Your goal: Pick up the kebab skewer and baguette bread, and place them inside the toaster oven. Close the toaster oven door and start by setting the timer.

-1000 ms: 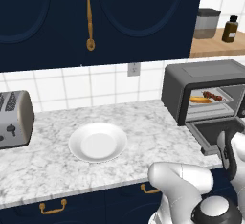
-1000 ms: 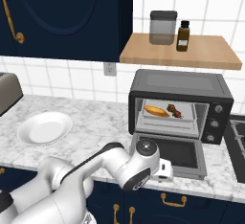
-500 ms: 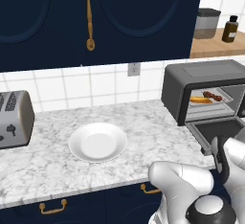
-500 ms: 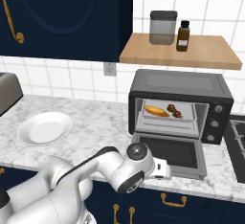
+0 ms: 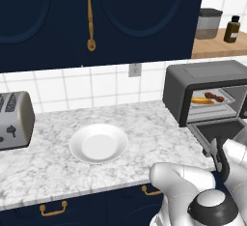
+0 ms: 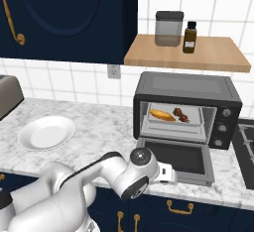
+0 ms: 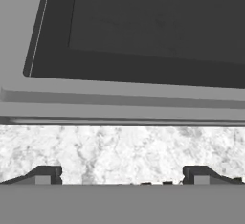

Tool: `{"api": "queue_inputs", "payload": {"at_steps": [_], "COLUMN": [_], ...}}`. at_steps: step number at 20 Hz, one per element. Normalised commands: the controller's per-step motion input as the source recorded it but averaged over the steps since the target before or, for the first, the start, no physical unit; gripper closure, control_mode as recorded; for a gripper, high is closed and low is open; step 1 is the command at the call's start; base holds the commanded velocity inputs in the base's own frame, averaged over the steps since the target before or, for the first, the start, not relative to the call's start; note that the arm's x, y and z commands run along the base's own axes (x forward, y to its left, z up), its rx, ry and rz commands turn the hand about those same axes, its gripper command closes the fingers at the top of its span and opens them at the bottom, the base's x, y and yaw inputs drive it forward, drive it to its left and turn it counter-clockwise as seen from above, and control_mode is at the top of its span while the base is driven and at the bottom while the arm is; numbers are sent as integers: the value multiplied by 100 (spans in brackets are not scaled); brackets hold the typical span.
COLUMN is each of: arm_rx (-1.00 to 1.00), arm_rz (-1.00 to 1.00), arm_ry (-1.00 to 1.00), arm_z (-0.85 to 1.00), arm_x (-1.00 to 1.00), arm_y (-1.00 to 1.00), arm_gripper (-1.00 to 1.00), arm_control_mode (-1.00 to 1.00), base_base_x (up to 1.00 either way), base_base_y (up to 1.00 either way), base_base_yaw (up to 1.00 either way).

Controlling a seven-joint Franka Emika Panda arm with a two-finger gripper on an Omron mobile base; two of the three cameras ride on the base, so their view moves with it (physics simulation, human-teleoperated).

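We face a marble counter (image 6: 99,127) under dark blue cabinets. Our gripper (image 7: 122,177) hangs low at the counter's front edge, fingers spread wide and holding nothing, just before the toaster oven door (image 6: 178,159), which lies folded down flat. Inside the toaster oven (image 6: 188,97) the baguette bread (image 6: 162,115) and, as best we can tell, the kebab skewer (image 6: 181,115) rest side by side on the rack. A white plate (image 5: 99,143) sits well to the left

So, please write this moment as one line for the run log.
baguette bread: in toaster oven | kebab skewer: in oven | toaster oven door: open, flat | gripper: open, empty, near door edge | plate: empty
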Motion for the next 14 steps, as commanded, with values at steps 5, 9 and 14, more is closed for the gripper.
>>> {"api": "queue_inputs", "payload": {"at_steps": [5,9,14], "arm_rx": [4,8,6], "arm_rz": [-1,-4,-6], "arm_ry": [0,0,0], "arm_z": [4,4,0], "arm_x": [29,25,10], "arm_y": [0,0,-1], "arm_gripper": [-100,-100,-100], "arm_control_mode": [-100,-100,-100], "base_base_x": [0,0,0], "base_base_y": [0,0,0], "base_base_yaw": [0,0,0]}}
